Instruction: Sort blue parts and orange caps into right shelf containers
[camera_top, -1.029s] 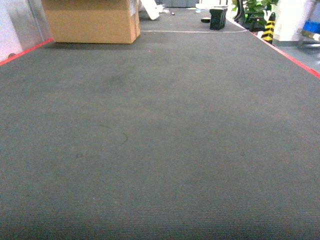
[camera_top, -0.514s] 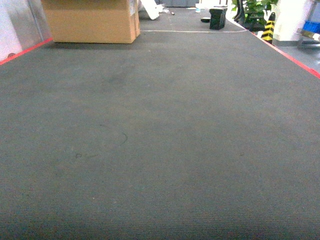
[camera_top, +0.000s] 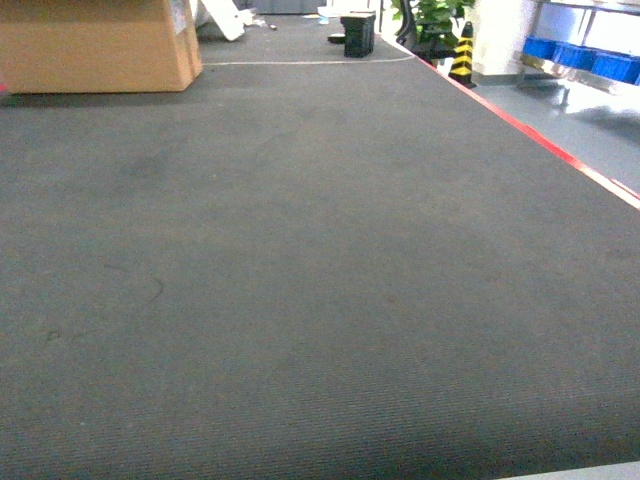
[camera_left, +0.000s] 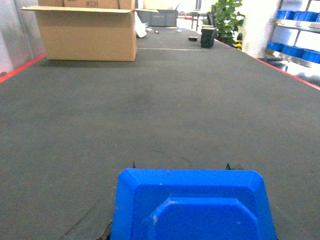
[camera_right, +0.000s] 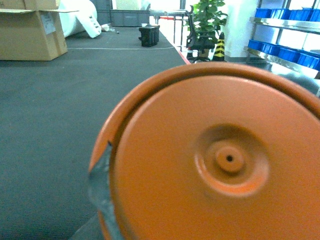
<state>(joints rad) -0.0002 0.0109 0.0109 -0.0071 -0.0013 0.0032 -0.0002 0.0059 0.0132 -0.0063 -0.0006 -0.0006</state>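
At head view's 1 o'clock: bright-blue plastic shelf crates (camera_top: 585, 55) unfilled | pincers unseen, both likely gripping; blue moulded plastic part (camera_left: 192, 205), round orange plastic cap (camera_right: 215, 160) fill wrist views, undelivered

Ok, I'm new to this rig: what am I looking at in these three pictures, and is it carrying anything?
It is a wheeled robot with two arms and three cameras. The head camera looks forward over a dark grey mat edged by a red line. Far off are a cardboard box on the left and the blue crates on a shelf to the right. The other two pictures come from cameras on the wrists. The left one is filled at the bottom by a blue part, and the right one by an orange cap. Each sits right at the lens and above the mat, so each arm seems to be carrying one.
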